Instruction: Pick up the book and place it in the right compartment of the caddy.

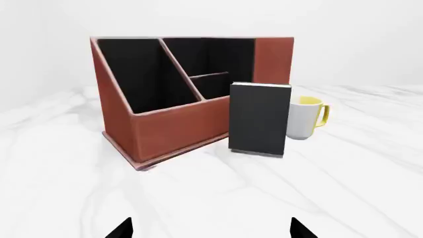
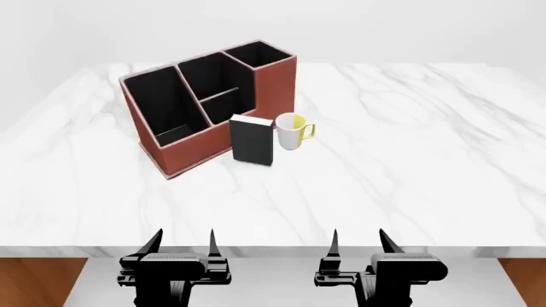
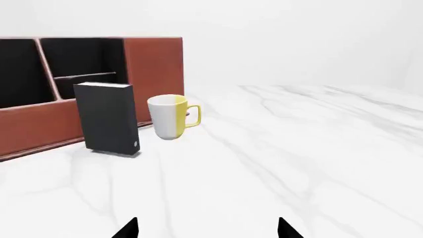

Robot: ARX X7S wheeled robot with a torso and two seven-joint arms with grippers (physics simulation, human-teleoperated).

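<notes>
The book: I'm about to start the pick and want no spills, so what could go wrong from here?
1. The book stands upright on edge; a nudge could topple it.
2. The mug stands close beside it, so a claw finger might hit it.
3. The caddy is right behind, leaving little room.

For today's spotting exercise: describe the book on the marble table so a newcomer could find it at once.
Find the red-brown caddy on the white marble table. Standing upright just in front of its tall right end is the book, beside a white-and-yellow mug. It is the only flat black slab there, slightly taller than the mug.
</notes>
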